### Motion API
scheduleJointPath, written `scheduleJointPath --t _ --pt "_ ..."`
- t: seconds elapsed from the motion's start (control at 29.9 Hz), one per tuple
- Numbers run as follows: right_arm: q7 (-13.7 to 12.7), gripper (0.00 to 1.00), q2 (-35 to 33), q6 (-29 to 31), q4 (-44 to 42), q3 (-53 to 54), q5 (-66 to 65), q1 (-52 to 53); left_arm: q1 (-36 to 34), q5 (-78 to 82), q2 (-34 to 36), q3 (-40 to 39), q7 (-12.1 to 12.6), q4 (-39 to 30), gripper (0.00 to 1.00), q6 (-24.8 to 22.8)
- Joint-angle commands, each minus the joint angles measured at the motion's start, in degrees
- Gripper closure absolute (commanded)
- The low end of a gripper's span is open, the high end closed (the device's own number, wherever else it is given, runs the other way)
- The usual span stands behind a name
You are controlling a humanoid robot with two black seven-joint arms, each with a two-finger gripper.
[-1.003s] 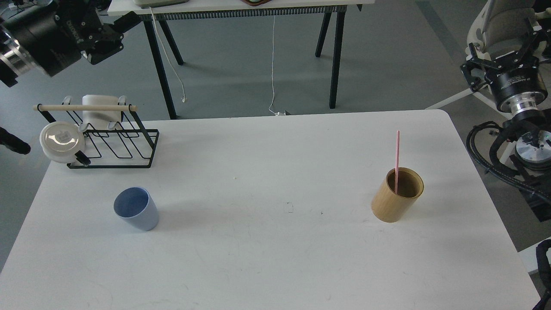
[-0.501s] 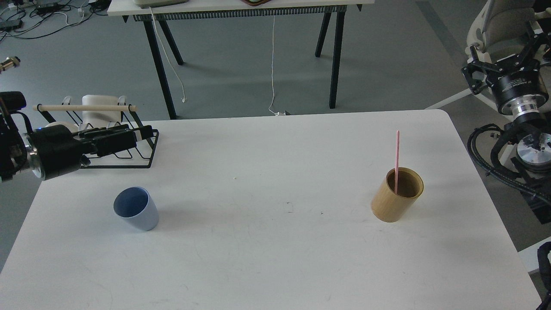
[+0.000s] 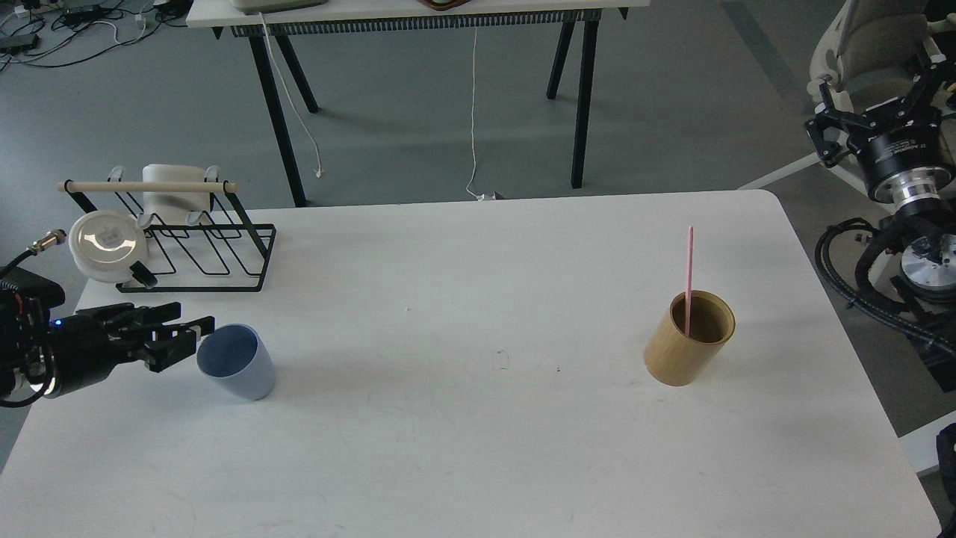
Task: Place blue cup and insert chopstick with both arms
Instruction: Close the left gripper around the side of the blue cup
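While my left gripper (image 3: 196, 329) comes in low over the left edge of the white table (image 3: 478, 448), its two fingers are spread a little apart and they hold nothing. Their tips are just beside the rim of the blue cup (image 3: 237, 362), on its left side, and I cannot tell if one tip touches it. The blue cup stands upright on the left part of the table, nearer to the left edge than to the middle, with its open mouth up. Behind it, at the far left corner, stands a black wire rack (image 3: 202, 246) with a pale wooden rod (image 3: 147, 187) across the top, a white cup with its round bottom showing at its left end and a white cup (image 3: 173, 193) at its back. The chopstick (image 3: 688, 280) is well apart from the blue cup, on the right part of the table: it stands almost upright inside the tan wooden holder (image 3: 688, 338), and its upper half comes out above the rim. My right gripper (image 3: 877, 90) is off the table, beyond the far right corner, raised high. Its two fingers are spread wide open.
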Motion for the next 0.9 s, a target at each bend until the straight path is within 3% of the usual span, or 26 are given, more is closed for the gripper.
scheduleJointPath --t 0.0,0.37,0.57,0.87 --pt "0.0 0.00 0.0 0.0 0.0 0.0 0.0 0.0 -0.1 3.9 -2.5 0.1 0.1 3.4 0.48 0.7" --pt "0.0 0.00 -0.3 0.0 0.0 -0.3 -0.5 0.0 0.1 4.9 -4.0 1.3 0.1 3.7 0.64 0.6" --pt "0.0 0.00 -0.4 0.0 -0.1 -0.3 -0.5 -0.1 -0.1 5.0 -4.9 2.1 -0.1 3.7 0.95 0.4" --pt "0.0 0.00 -0.5 0.0 -0.3 -0.2 -0.5 -0.1 -1.1 5.0 -3.7 1.8 -0.7 -0.6 1.00 -1.0"
